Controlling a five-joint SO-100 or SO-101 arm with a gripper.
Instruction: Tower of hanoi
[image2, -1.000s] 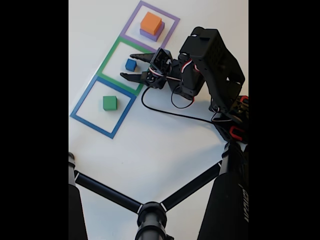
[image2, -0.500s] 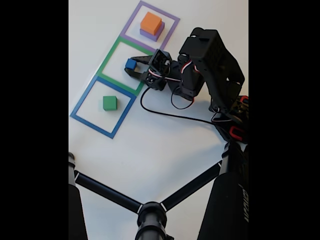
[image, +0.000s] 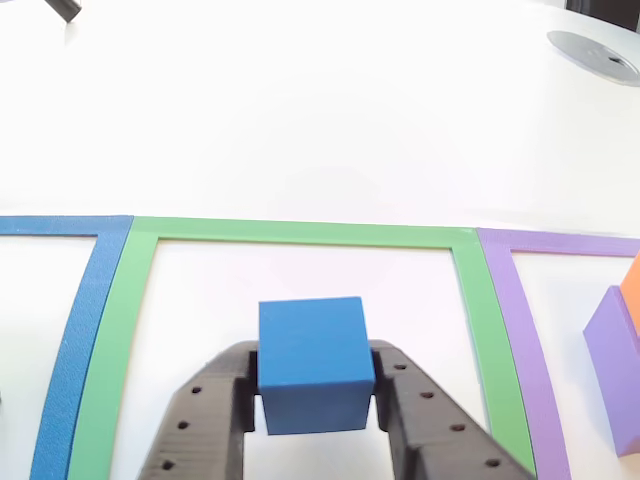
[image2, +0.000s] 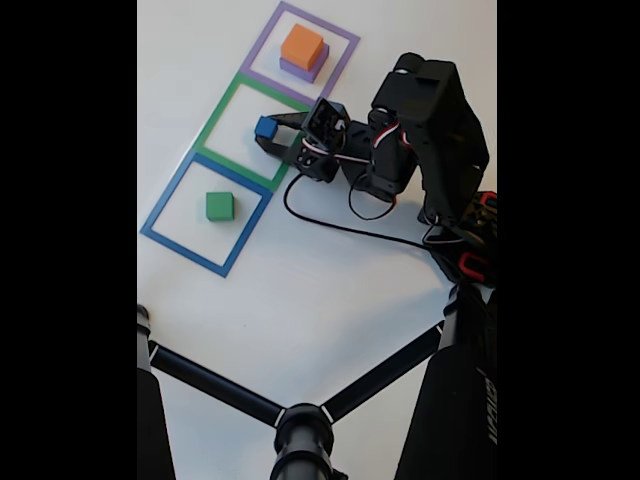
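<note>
We take the green square (image2: 243, 130) as our landmark. The blue cube (image: 314, 364) sits inside it, toward the edge nearest the arm, and in the other view it lies squarely between the two black jaws of the gripper (image: 315, 405) — one finger (image: 215, 400) against its left face, the other against its right. The jaws are narrow, closed onto the cube's sides with no gap that we can see, so we read this as a grip on the blue cube. Whether the cube is lifted clear of the counter (image2: 330, 290) we cannot tell.

In the fixed view the gripper (image2: 272, 131) reaches into the green square from its right side, holding the blue cube (image2: 265, 127) near the middle. The cube has no long axis; its faces run parallel with the jaws, which suits the hold.

What the coming move turns on, as we judge it, is direction from the green square: above it in the fixed view is the purple square (image2: 303, 50) with an orange cube (image2: 303, 45) stacked on a purple cube (image2: 296, 69); below it is the blue square (image2: 205, 212) with a lone green cube (image2: 219, 205). Both neighbours adjoin the green square, so the carry is short either way — a lift first, we think, then a sideways swing.
</note>
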